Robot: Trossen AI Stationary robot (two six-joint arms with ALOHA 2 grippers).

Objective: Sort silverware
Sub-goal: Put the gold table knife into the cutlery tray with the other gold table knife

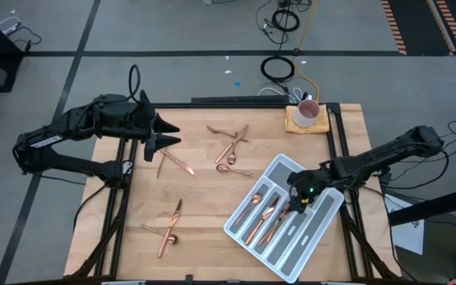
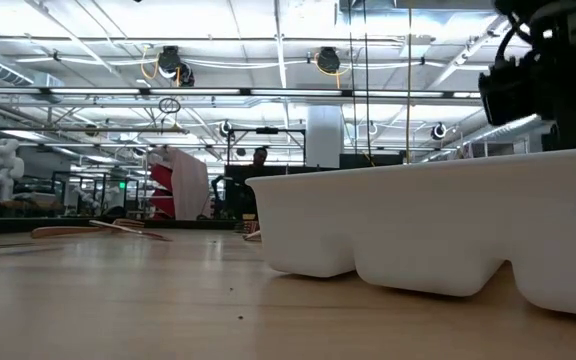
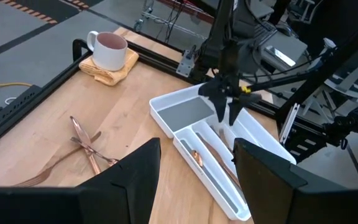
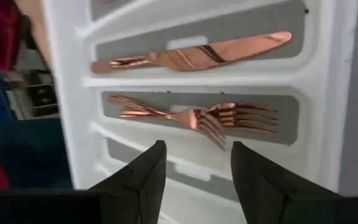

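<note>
Right claw (image 4: 194,163), fingers spread and empty, hovers directly above forks (image 4: 229,117) lying in the cutlery tray (image 1: 248,233); it should rise straight clear. Beyond, left claw (image 1: 165,133) waits spread near loose silverware (image 1: 229,150) on the surface (image 1: 204,206).

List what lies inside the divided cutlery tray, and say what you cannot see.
The tray holds a knife in one slot and forks in the next. The right end effector hides part of another slot.

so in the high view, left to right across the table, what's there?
left pincer → loose silverware pile near the bottom edge → crossed silverware cluster → cutlery tray with the right pincer over it. The mug sits at the far edge.
</note>
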